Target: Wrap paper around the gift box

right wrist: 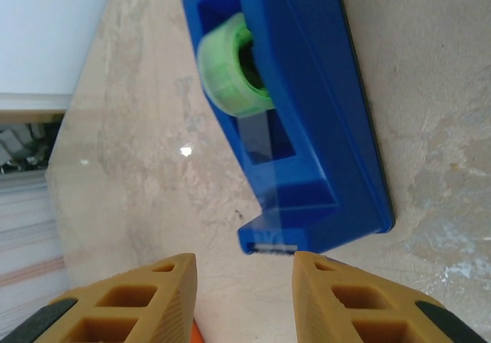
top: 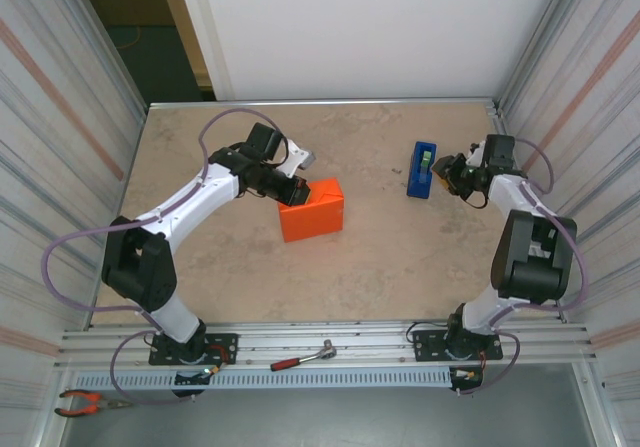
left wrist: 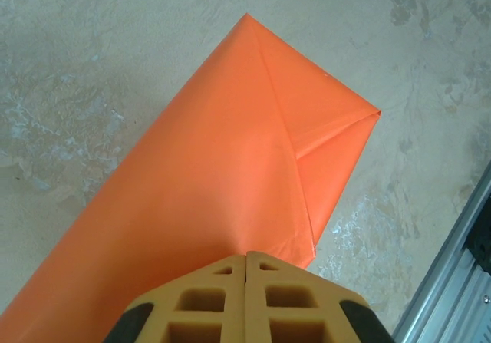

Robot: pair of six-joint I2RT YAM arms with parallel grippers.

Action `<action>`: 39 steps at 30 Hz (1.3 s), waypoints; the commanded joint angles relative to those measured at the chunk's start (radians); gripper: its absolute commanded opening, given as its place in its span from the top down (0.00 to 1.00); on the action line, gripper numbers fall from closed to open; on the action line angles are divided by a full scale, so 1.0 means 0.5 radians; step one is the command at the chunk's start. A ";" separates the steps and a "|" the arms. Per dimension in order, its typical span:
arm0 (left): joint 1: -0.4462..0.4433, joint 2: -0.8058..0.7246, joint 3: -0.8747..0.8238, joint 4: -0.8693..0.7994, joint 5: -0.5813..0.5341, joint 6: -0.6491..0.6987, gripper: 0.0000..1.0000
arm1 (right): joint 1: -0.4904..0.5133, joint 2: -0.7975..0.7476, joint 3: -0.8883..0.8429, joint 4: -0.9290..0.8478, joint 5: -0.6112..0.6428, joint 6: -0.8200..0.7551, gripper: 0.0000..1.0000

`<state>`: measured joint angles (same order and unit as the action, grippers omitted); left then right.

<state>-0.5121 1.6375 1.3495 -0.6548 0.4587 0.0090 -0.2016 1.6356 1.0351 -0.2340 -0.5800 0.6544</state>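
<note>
The gift box cannot be seen: the paper (top: pixel 312 212) covers it on every side that shows, so only an orange block stands on the bench (top: pixel 400 257), left of centre. No pink shows anywhere on it. In the left wrist view the paper (left wrist: pixel 222 159) is cut off at the lower left edge. The end that does show carries a folded flap, with a crease running from the far corner down toward the jaws. How that flap is held down cannot be made out.

From above, the left jaws sit at the block's upper left corner, against or just over its top. The dark wrist hides the point of contact. In the left wrist view their two tan fingers (left wrist: pixel 207 305) are pressed flat together with no gap, and the tips are right at the lower edge of the folded flap. It cannot be told whether a thin edge of paper is nipped between them.

The right jaws are well apart from the block, over by the blue tape dispenser (top: pixel 421 170) near the bench's right side. Their fingers (right wrist: pixel 153 297) stand wide apart and hold nothing. The dispenser (right wrist: pixel 307 105) lies just beyond the tips, its cutter end facing the gap and its green tape roll (right wrist: pixel 230 70) farther off. The finger bases are cut off at the bottom of that view.
</note>
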 commanded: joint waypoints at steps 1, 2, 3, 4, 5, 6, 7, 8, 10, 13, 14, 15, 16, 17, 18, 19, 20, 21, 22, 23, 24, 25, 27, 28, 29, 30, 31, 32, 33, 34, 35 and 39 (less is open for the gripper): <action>-0.014 0.071 -0.114 -0.143 -0.210 0.052 1.00 | -0.023 0.122 0.086 0.096 -0.125 -0.008 0.63; -0.016 0.069 -0.121 -0.136 -0.211 0.052 1.00 | -0.029 0.148 0.094 0.106 -0.134 -0.010 0.63; -0.014 0.068 -0.125 -0.132 -0.215 0.049 1.00 | -0.030 0.181 0.106 0.117 -0.148 -0.013 0.63; -0.016 0.065 -0.131 -0.128 -0.218 0.049 1.00 | -0.035 0.206 0.116 0.130 -0.159 -0.021 0.63; -0.016 0.063 -0.136 -0.122 -0.219 0.046 1.00 | -0.036 0.230 0.125 0.131 -0.167 -0.028 0.63; -0.015 0.060 -0.142 -0.119 -0.221 0.044 1.00 | -0.037 0.255 0.137 0.136 -0.175 -0.038 0.63; -0.016 0.058 -0.145 -0.114 -0.218 0.046 1.00 | -0.036 0.276 0.147 0.138 -0.185 -0.043 0.63; -0.016 0.060 -0.147 -0.111 -0.215 0.048 1.00 | -0.036 0.293 0.153 0.148 -0.196 -0.045 0.63; -0.016 0.065 -0.148 -0.108 -0.211 0.047 1.00 | -0.036 0.326 0.160 0.175 -0.219 -0.039 0.63; -0.015 0.072 -0.149 -0.103 -0.199 0.048 1.00 | -0.036 0.367 0.171 0.205 -0.245 -0.028 0.64; -0.015 0.074 -0.152 -0.102 -0.192 0.047 1.00 | -0.035 0.382 0.175 0.217 -0.256 -0.026 0.65; -0.013 0.076 -0.153 -0.102 -0.188 0.047 1.00 | -0.035 0.401 0.181 0.222 -0.260 -0.023 0.65; -0.015 0.078 -0.153 -0.102 -0.188 0.049 1.00 | -0.033 0.412 0.186 0.225 -0.267 -0.020 0.65; -0.017 0.081 -0.153 -0.105 -0.188 0.050 1.00 | -0.030 0.428 0.193 0.230 -0.271 -0.017 0.65; -0.018 0.081 -0.153 -0.105 -0.189 0.051 1.00 | -0.029 0.439 0.194 0.244 -0.281 -0.008 0.66; -0.016 0.081 -0.153 -0.105 -0.187 0.050 1.00 | -0.027 0.447 0.194 0.255 -0.286 -0.004 0.66; -0.019 0.082 -0.153 -0.104 -0.185 0.051 1.00 | -0.025 0.453 0.196 0.260 -0.292 -0.004 0.66; -0.018 0.084 -0.153 -0.105 -0.184 0.053 1.00 | -0.018 0.463 0.201 0.265 -0.299 -0.003 0.67; -0.018 0.084 -0.153 -0.105 -0.182 0.052 1.00 | -0.015 0.469 0.205 0.268 -0.307 -0.005 0.67; -0.019 0.083 -0.154 -0.105 -0.186 0.051 1.00 | -0.009 0.478 0.211 0.272 -0.315 -0.008 0.67; -0.021 0.084 -0.156 -0.105 -0.187 0.050 1.00 | -0.004 0.480 0.219 0.272 -0.316 -0.010 0.68; -0.021 0.084 -0.156 -0.105 -0.187 0.052 1.00 | -0.002 0.489 0.220 0.272 -0.318 -0.013 0.69; -0.024 0.086 -0.156 -0.105 -0.184 0.052 1.00 | 0.004 0.501 0.229 0.274 -0.327 -0.014 0.70; -0.023 0.087 -0.155 -0.105 -0.185 0.050 1.00 | 0.005 0.504 0.231 0.277 -0.333 -0.014 0.70; -0.024 0.089 -0.156 -0.105 -0.182 0.052 1.00 | 0.006 0.511 0.235 0.277 -0.337 -0.014 0.71; -0.024 0.092 -0.156 -0.105 -0.181 0.053 1.00 | 0.007 0.516 0.241 0.275 -0.336 -0.014 0.71; -0.027 0.093 -0.156 -0.105 -0.178 0.052 1.00 | 0.007 0.523 0.242 0.272 -0.342 -0.014 0.71; -0.027 0.093 -0.156 -0.105 -0.179 0.052 1.00 | 0.007 0.527 0.243 0.275 -0.339 -0.014 0.71; -0.028 0.093 -0.156 -0.105 -0.178 0.052 1.00 | 0.007 0.530 0.243 0.272 -0.341 -0.014 0.71; -0.030 0.094 -0.156 -0.105 -0.178 0.050 1.00 | 0.007 0.536 0.243 0.272 -0.345 -0.014 0.71; -0.031 0.097 -0.156 -0.106 -0.178 0.050 1.00 | 0.009 0.541 0.241 0.275 -0.346 -0.014 0.71; -0.034 0.096 -0.156 -0.108 -0.178 0.051 1.00 | 0.008 0.561 0.245 0.277 -0.358 -0.010 0.71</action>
<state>-0.5175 1.6268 1.3300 -0.6270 0.4473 0.0090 -0.2070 1.8828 1.1328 -0.0998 -0.7391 0.6506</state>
